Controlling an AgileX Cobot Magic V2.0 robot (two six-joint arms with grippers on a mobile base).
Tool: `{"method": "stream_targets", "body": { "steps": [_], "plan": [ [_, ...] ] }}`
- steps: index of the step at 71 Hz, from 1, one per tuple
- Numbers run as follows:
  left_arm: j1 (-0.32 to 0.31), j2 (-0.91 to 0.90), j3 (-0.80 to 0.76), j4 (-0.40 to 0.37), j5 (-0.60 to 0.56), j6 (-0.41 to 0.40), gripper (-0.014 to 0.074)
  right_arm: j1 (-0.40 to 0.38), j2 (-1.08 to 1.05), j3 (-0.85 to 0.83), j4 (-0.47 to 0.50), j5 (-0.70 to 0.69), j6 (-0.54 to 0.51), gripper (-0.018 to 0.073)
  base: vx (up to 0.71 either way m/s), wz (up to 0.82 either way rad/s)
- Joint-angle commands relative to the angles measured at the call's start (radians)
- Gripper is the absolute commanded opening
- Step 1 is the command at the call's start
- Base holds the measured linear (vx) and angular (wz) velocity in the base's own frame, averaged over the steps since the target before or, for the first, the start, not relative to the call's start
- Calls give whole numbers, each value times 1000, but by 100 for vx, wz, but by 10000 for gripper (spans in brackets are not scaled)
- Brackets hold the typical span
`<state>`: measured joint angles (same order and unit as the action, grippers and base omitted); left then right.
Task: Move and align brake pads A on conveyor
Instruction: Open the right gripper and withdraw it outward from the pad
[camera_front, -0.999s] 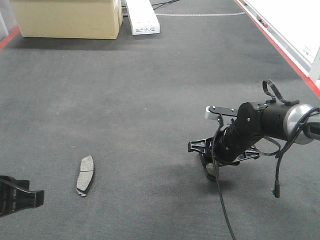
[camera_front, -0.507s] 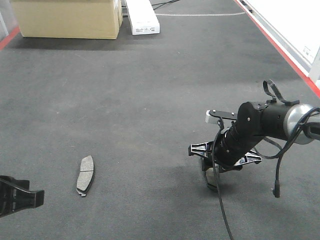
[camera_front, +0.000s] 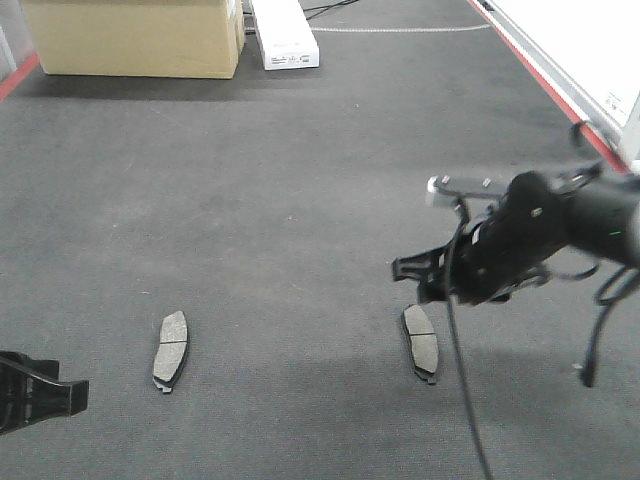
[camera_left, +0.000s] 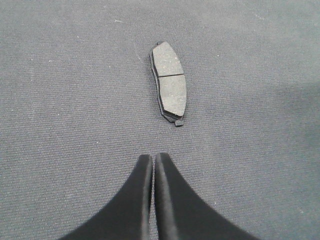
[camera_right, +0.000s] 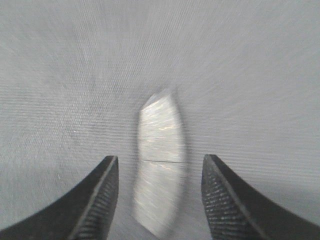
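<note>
You see two on conveyor, well apart from cardboard box: left pad, right pad, friction faces up, long axes roughly toward box end. Right gripper spread wide above right pad. Left gripper pinched together, empty.

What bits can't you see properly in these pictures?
- Right wrist view: the right pad is smeared by motion blur; its surface detail is lost.
- Front view: the left gripper is cut off by the frame's corner.
- Front view: the right gripper is blurred by motion; its fingertips cannot be picked out.
</note>
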<state>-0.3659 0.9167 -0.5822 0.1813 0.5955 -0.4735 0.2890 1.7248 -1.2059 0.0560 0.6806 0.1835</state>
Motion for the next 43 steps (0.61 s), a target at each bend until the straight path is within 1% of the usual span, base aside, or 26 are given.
{"method": "stream_targets", "body": {
  "steps": [1, 7, 14, 31, 37, 40, 43],
  "plan": [
    [2, -14, -25, 3, -46, 0, -6, -2, -107, -26, -56, 14, -1, 356, 0, 0],
    [2, -14, -25, 3, -46, 0, -6, -2, -180, 4, -93, 16, -2, 327, 0, 0],
    [2, -14, -25, 3, -46, 0, -6, -2, -277, 94, -138, -27, 2, 274, 0, 0],
    [2, -14, -25, 3, -46, 0, -6, -2, -570, 341, -198, -216, 3, 88, 0, 0],
    [2, -14, -25, 3, -46, 0, -6, -2, -662, 405, -214, -254, 3, 14, 0, 0],
    [2, -14, -25, 3, -46, 0, -6, -2, -705, 436, -217, -265, 3, -11, 0, 0],
    [2, -14, -25, 3, -46, 0, -6, -2, -746, 466, -219, -277, 3, -11, 0, 0]
  ]
}}
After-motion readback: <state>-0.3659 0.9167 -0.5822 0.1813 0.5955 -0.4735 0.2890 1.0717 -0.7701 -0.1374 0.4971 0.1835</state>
